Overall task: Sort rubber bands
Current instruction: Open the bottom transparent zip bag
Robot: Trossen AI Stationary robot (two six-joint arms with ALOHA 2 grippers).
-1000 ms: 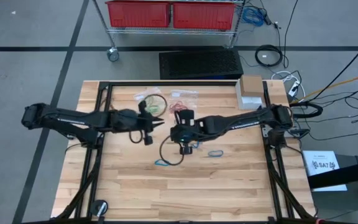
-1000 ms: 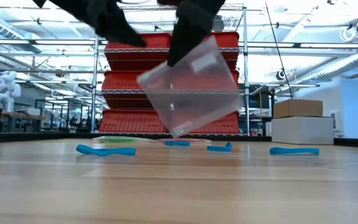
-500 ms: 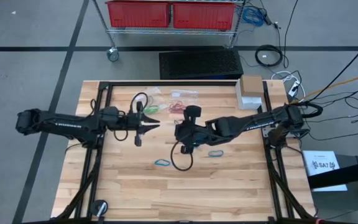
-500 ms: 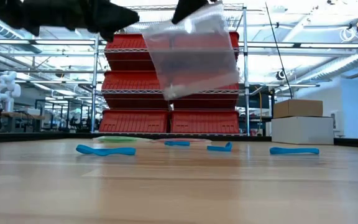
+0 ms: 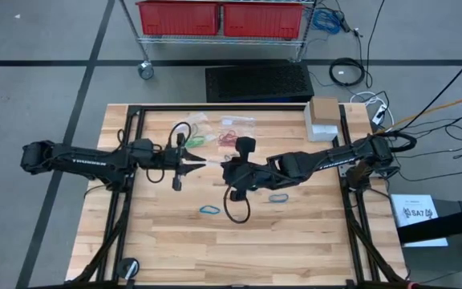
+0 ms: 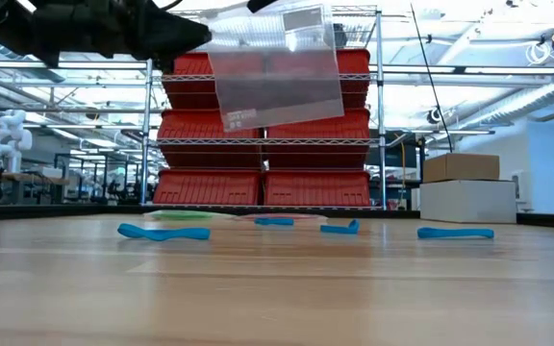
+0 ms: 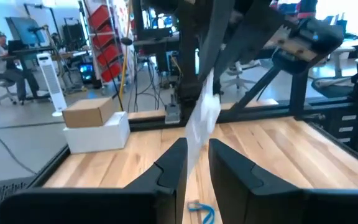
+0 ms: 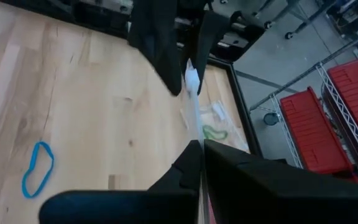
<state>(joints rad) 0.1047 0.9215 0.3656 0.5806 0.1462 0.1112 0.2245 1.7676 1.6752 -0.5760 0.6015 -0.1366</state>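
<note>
A small clear plastic bag (image 6: 275, 72) hangs in the air over the table's middle, between the two grippers (image 5: 213, 163). My right gripper (image 5: 224, 166) (image 8: 201, 158) is shut on it. My left gripper (image 5: 201, 163) (image 7: 197, 165) is open and level at the bag's left edge, one finger on each side of the bag (image 7: 201, 121); I cannot tell whether it touches. Blue rubber bands lie flat on the wood (image 5: 208, 210) (image 5: 277, 197) (image 6: 163, 232) (image 6: 455, 232). Red rubber bands (image 5: 231, 136) and green rubber bands (image 5: 195, 140) lie near the far edge. My right gripper pinches the clear bag between its two fingers at the upper edge (image 8: 196, 134), which the wrist view shows edge-on. The bag is lifted clear of the table and hangs nearly upright below the hold (image 6: 275, 106).
More clear bags lie at the far side by the red and green bands (image 5: 239, 122). A cardboard box on a white box (image 5: 325, 116) stands at the far right corner. A black cable loop (image 5: 235, 210) hangs under the right arm. Black frame rails (image 5: 127, 201) run along both sides.
The right gripper has raised the bag and turned it from a steep tilt to nearly upright. The left gripper first drew back toward the table's left edge, levelled out, then came in toward the bag's left edge.
</note>
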